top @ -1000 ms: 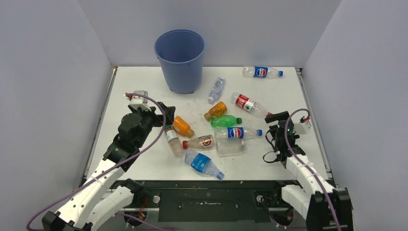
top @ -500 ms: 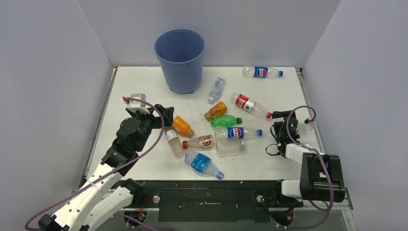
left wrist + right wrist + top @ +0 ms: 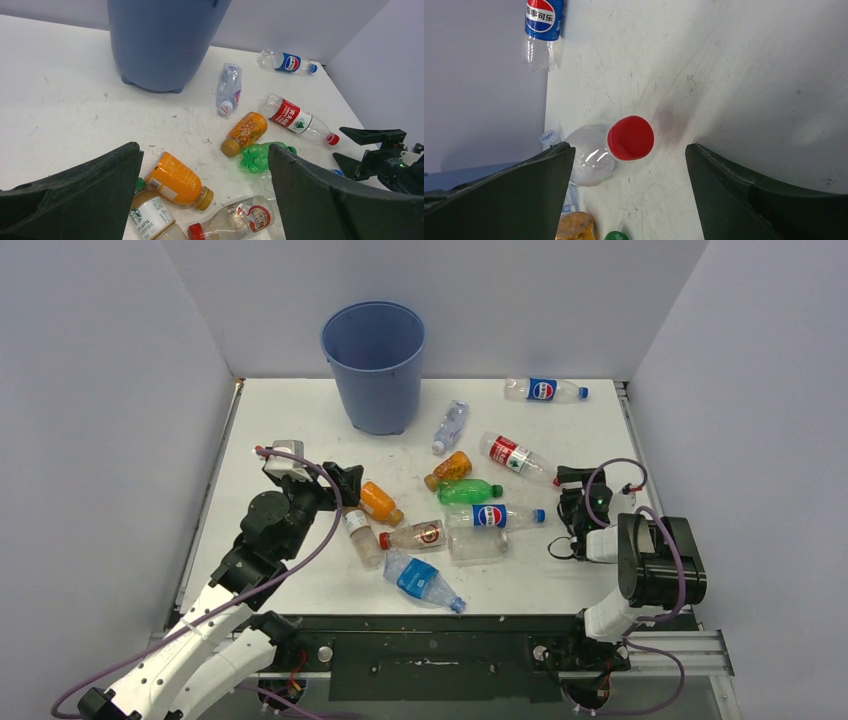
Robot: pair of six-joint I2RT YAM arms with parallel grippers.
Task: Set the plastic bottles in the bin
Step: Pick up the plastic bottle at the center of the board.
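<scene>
The left claw (image 3: 205,197) is spread wide and holds nothing; the orange bottle (image 3: 175,180) and a latte bottle (image 3: 150,215) lie side by side on the table, well below its fingers. The right claw (image 3: 629,147) is also wide open, low over the tabletop (image 3: 749,75). The red cap (image 3: 630,137) of the red-label bottle (image 3: 515,457) sits between its fingers, touching neither. The bin (image 3: 373,370) stands upright at the back. The green bottle (image 3: 468,491) and others lie scattered before it.

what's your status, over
Left claw open, well above orange bottle. Right claw open, lined up on red cap. Visible bottles on table, bin upright. Nothing blocking bin.
</scene>
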